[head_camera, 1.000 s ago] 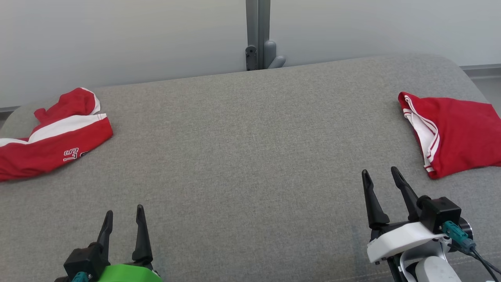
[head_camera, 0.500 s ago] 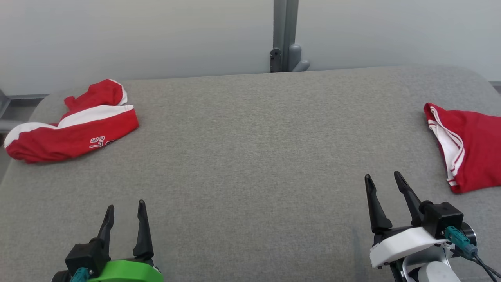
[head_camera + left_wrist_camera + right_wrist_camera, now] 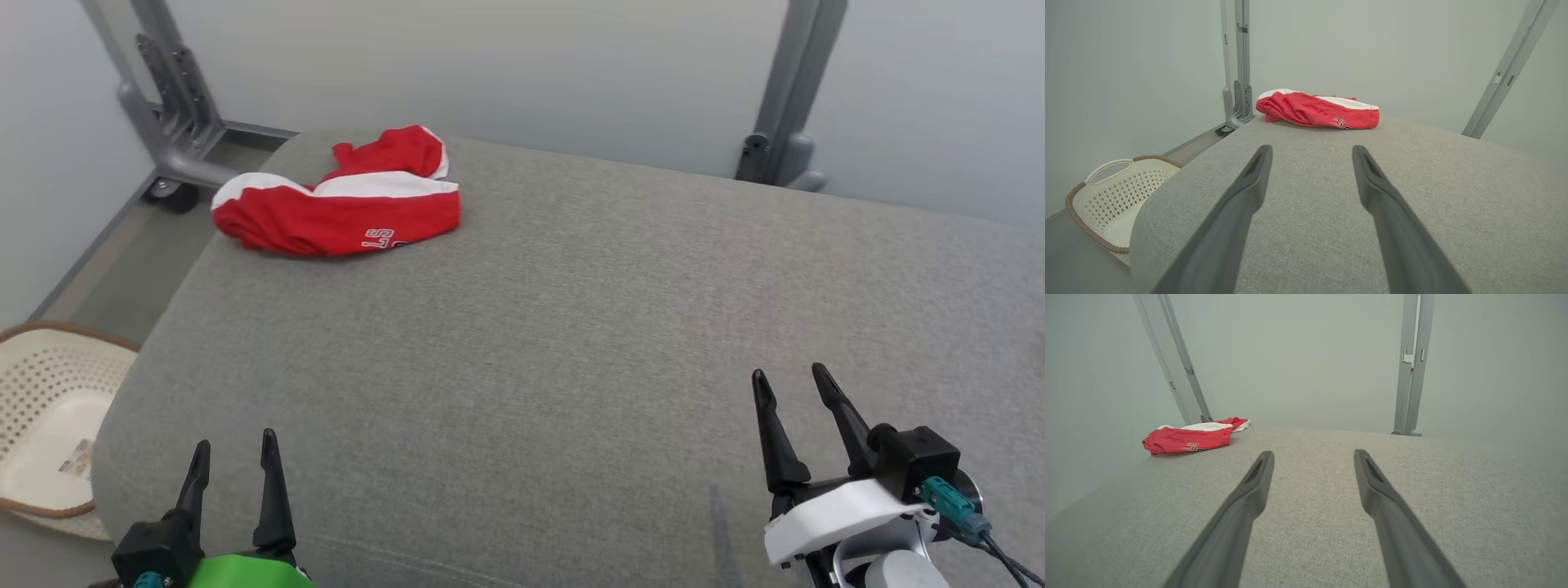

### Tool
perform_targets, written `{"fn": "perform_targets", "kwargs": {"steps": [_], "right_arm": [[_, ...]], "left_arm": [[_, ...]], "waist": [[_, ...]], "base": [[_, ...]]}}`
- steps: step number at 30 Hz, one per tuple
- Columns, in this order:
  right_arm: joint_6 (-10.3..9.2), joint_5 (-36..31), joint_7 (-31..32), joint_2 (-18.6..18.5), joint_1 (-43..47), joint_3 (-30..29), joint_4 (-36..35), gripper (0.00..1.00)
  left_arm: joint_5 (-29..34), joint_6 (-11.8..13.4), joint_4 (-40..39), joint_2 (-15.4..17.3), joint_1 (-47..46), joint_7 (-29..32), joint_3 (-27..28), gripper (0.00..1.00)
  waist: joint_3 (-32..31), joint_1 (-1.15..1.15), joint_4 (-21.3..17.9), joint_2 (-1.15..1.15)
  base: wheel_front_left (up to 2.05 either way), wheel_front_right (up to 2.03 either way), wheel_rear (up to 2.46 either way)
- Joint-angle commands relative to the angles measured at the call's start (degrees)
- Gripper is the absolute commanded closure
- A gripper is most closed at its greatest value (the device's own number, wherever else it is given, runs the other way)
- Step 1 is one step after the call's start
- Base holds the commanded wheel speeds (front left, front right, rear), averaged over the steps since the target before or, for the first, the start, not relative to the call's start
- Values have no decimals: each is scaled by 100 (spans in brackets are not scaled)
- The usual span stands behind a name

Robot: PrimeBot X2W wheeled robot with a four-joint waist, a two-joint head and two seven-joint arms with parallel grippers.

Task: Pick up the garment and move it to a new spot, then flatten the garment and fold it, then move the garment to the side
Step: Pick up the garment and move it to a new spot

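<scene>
A crumpled red garment (image 3: 343,208) with a white band and white lettering lies near the far left corner of the grey padded table (image 3: 571,327). It lies straight ahead of the fingers in the left wrist view (image 3: 1318,110) and off to the far left in the right wrist view (image 3: 1192,439). My left gripper (image 3: 233,453) stands open at the near left edge, well short of the garment, with nothing between its fingers. My right gripper (image 3: 792,384) is open and empty at the near right.
A cream perforated laundry basket (image 3: 49,408) with a brown rim sits on the floor left of the table, also in the left wrist view (image 3: 1114,196). Grey metal frame posts (image 3: 175,106) stand behind the table against a pale wall.
The head camera has swung left: the left garment now sits nearer centre, the basket has come into view, and the second red garment at the right has left it. Both grippers stay open.
</scene>
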Motion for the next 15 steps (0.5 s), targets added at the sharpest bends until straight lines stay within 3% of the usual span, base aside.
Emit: {"fn": "perform_targets", "kwargs": {"steps": [1,5,15], "right_arm": [[-8,63,-31,-5,19,54,55,0],[-8,82,-53,-6,-57,115,114,0],[-8,-1,-83,-10,-90,86,161,0]], "left_arm": [[-15,33,-36,48,108,-16,28,0],[-63,53,-86,82,163,-14,62,0],[-122,97,-133,82,203,-15,76,0]], "waist": [[-111,0,828,54],[-92,0,980,54],[-30,0,944,54]], "base": [[0,0,0],[0,0,0],[0,0,0]]}}
